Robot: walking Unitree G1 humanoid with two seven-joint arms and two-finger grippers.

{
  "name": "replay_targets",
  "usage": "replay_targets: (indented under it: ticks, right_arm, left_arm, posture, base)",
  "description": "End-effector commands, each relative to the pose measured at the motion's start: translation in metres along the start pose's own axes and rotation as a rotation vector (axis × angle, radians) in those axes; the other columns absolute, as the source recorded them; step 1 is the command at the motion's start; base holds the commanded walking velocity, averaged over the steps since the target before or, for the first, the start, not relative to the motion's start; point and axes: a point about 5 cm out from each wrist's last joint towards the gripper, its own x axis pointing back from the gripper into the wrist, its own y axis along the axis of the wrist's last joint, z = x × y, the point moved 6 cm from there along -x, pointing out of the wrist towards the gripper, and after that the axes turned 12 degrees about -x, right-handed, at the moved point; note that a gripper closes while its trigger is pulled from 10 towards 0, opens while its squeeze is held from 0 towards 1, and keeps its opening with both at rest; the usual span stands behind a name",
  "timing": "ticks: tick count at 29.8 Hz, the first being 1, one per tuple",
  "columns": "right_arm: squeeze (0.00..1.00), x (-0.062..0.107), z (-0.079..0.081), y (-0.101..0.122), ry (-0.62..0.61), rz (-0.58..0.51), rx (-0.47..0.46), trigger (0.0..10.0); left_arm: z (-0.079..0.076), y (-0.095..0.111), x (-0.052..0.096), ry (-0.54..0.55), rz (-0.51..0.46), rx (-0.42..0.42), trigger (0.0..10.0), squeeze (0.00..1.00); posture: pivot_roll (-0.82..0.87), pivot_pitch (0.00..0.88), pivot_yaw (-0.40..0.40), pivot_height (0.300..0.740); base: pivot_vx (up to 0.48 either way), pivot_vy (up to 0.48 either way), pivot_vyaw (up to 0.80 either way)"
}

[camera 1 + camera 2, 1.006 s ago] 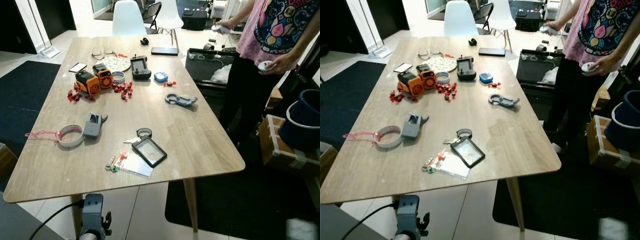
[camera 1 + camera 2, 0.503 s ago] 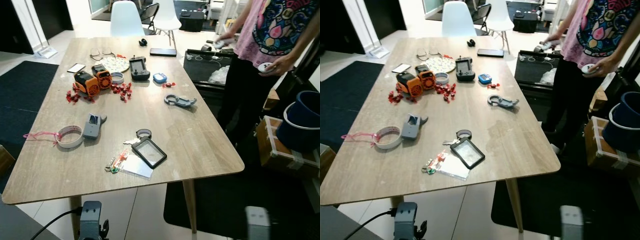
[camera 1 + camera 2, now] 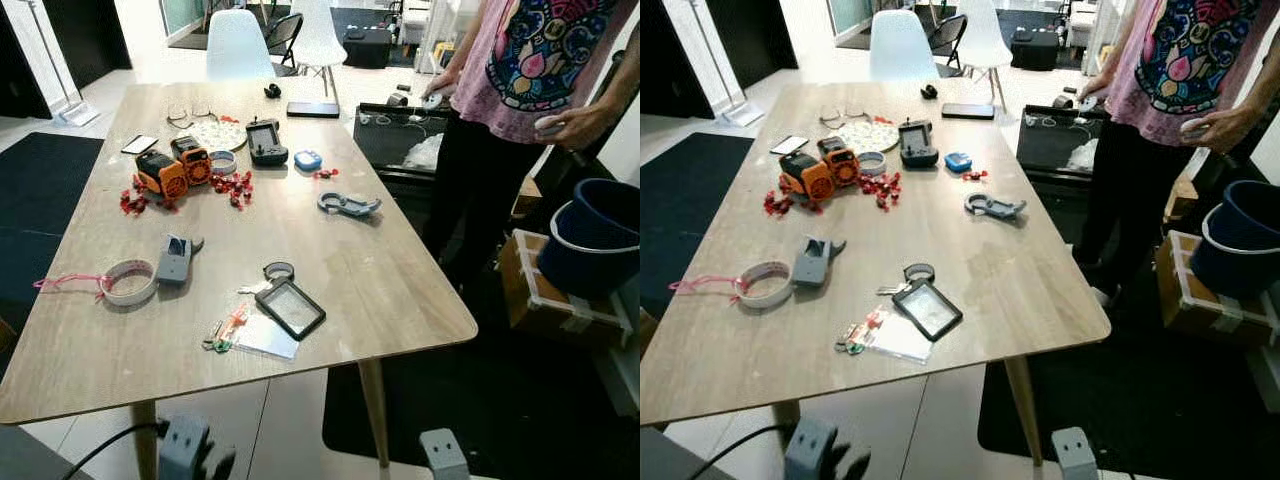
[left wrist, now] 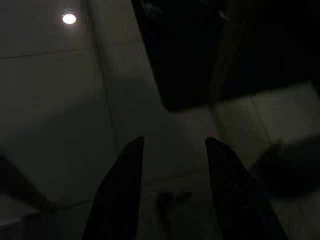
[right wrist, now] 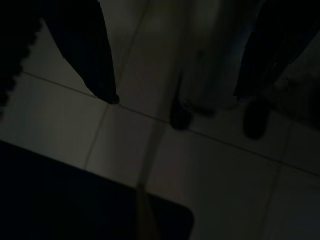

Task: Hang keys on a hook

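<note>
Two claws, left claw (image 4: 170, 142) and right claw (image 5: 175, 95), spread; cluttered wooden table (image 3: 330, 260), tiled floor (image 3: 290, 420).

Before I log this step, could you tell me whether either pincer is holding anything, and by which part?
Nothing is held. The left pincer and the right pincer are both open over the floor, and the keys lie on the table.

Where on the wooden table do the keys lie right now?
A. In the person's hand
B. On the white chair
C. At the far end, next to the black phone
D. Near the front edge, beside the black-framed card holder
D: the keys lie flat on the wooden table toward its near edge, just beside the black-framed card holder, with a ring close behind them.
</note>
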Motion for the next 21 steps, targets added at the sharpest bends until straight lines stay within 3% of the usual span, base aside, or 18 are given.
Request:
replay_targets:
  ticks: [1,4,6,10,12,14,15,17,19,21]
  right_arm:
    - [0.00,0.001,-0.002,-0.007,-0.002,0.023,0.008,10.0]
    - [0.00,0.002,-0.005,-0.007,-0.005,0.026,0.016,10.0]
    - [0.00,0.002,-0.005,-0.007,-0.004,0.027,0.026,10.0]
    - [0.00,0.001,-0.004,-0.006,-0.001,0.026,0.029,10.0]
    - [0.00,0.000,-0.001,-0.003,0.006,0.021,0.031,10.0]
    - [0.00,0.000,0.000,-0.002,0.008,0.020,0.031,10.0]
    - [0.00,0.000,0.002,-0.001,0.012,0.018,0.032,10.0]
    - [0.00,0.000,0.002,-0.001,0.013,0.018,0.033,10.0]
    - [0.00,-0.001,0.003,-0.002,0.017,0.021,0.038,10.0]
    - [0.00,-0.001,0.003,-0.002,0.017,0.022,0.039,10.0]
  left_arm:
    - [0.009,0.004,0.009,-0.024,-0.027,-0.066,10.0,0.00]
    - [0.018,0.003,0.021,-0.053,-0.027,-0.117,10.0,0.00]
    - [0.020,0.003,0.042,-0.161,-0.036,-0.232,10.0,0.00]
    - [0.018,0.005,0.050,-0.212,-0.050,-0.257,10.0,0.00]
    - [0.019,0.029,0.060,-0.236,-0.180,-0.241,10.0,0.00]
    - [0.021,0.041,0.064,-0.240,-0.235,-0.231,10.0,0.00]
    - [0.022,0.061,0.071,-0.269,-0.310,-0.222,10.0,0.00]
    - [0.023,0.072,0.074,-0.285,-0.345,-0.219,10.0,0.00]
    - [0.034,0.113,0.085,-0.290,-0.473,-0.201,10.0,0.00]
    - [0.037,0.123,0.087,-0.285,-0.501,-0.199,10.0,0.00]
  posture:
    - [0.05,0.045,-0.012,0.740]
    - [0.05,0.043,-0.014,0.740]
    - [0.05,0.040,-0.017,0.740]
    - [0.05,0.040,-0.017,0.740]
    - [0.05,0.038,-0.019,0.740]
    - [0.05,0.039,-0.020,0.740]
    - [0.05,0.039,-0.022,0.740]
    - [0.05,0.042,-0.026,0.740]
    - [0.05,0.045,-0.027,0.740]
    - [0.05,0.045,-0.027,0.740]
  base:
    - [0.000,0.000,0.00]
    - [0.000,0.000,0.00]
    - [0.000,0.000,0.00]
    - [0.000,0.000,0.00]
    - [0.000,0.000,0.00]
    - [0.000,0.000,0.00]
    - [0.000,0.000,0.00]
    - [0.000,0.000,0.00]
    - [0.000,0.000,0.00]
    - [0.000,0.000,0.00]
